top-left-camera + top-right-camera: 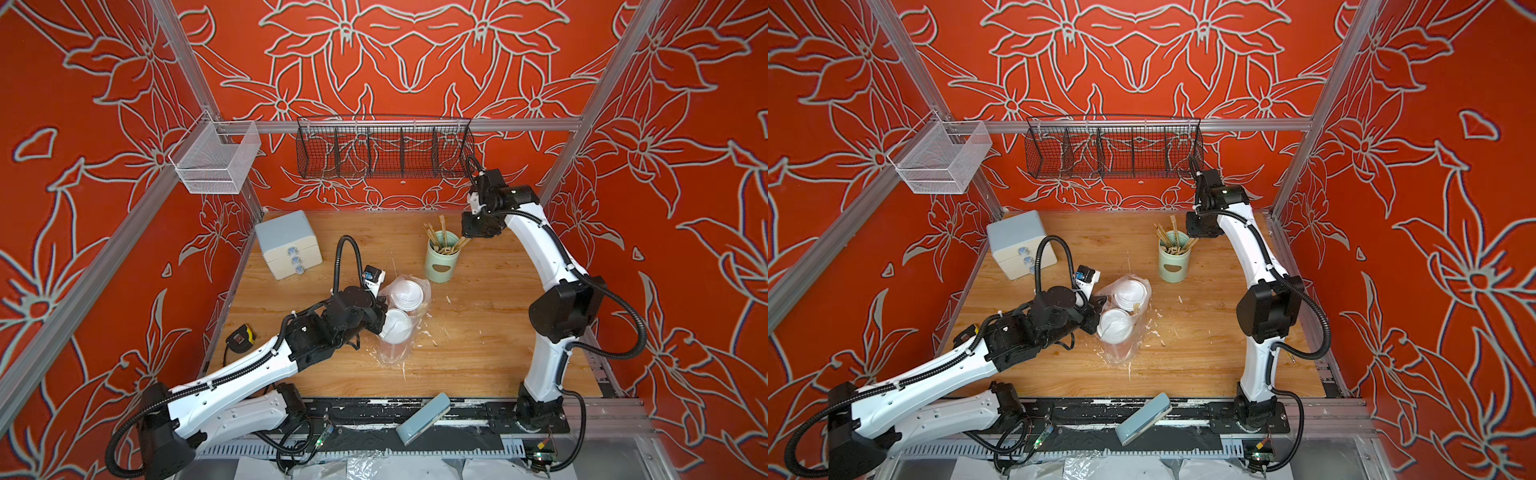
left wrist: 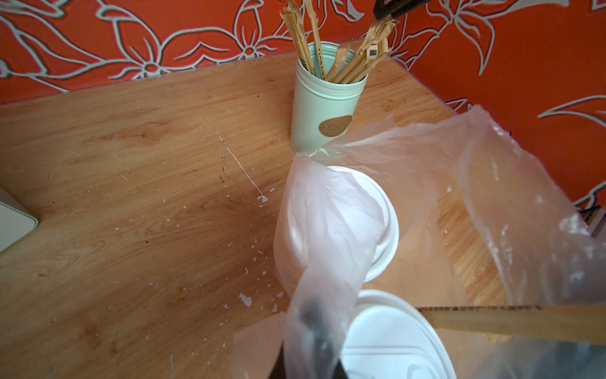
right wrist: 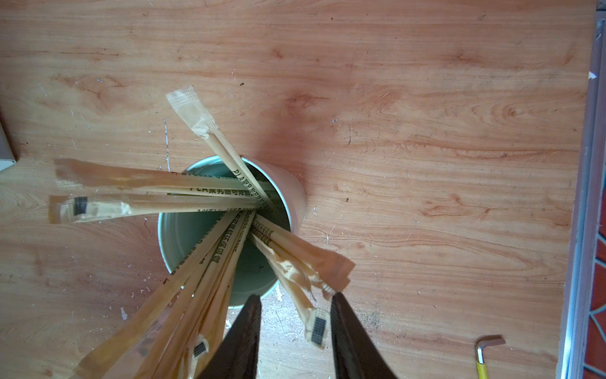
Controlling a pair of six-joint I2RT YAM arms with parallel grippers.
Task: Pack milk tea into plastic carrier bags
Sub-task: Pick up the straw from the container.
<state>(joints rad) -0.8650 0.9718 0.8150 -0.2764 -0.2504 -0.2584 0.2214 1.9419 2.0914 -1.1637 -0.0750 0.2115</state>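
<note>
While the left gripper (image 1: 379, 321) is clamped on the transparent bag (image 2: 492, 197), the bag surrounds both white-lidded milk tea cups (image 1: 405, 294), mid-frame in both top views. The right gripper (image 3: 295, 295), jaws parted, straddles a wrapped straw's end (image 3: 316, 328) over the mint canister (image 3: 183, 236); another wrapper (image 3: 210, 131) reads "PLA".

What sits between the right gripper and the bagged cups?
The mint can of wrapped straws, as both top views show. The right gripper hangs at its rim; the cups stand in the bag on its other side.
</note>
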